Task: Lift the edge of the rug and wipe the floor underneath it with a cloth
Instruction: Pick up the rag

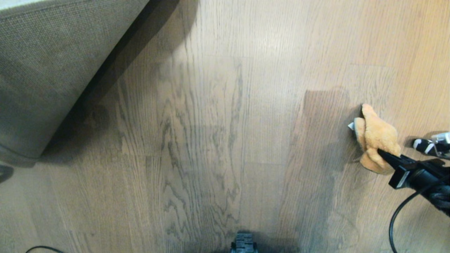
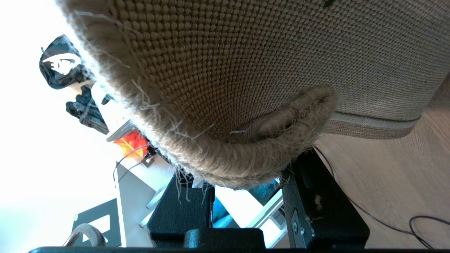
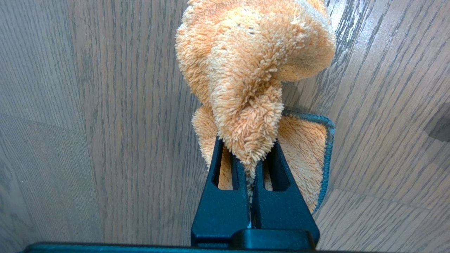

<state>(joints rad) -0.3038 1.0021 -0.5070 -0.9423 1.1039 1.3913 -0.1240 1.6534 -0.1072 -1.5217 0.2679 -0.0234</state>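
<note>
At frame's right edge, right hand (image 1: 383,154) clenched on cloth (image 1: 376,140), arm cut off; left hand (image 2: 246,182) grips rug edge (image 2: 225,165).

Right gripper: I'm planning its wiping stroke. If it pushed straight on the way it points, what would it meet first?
Beyond the fluffy orange terry cloth that the right gripper pinches, probably only bare grey-brown wood-grain plank floor; the lifted rug edge looks off-line, though depth is unclear.
</note>
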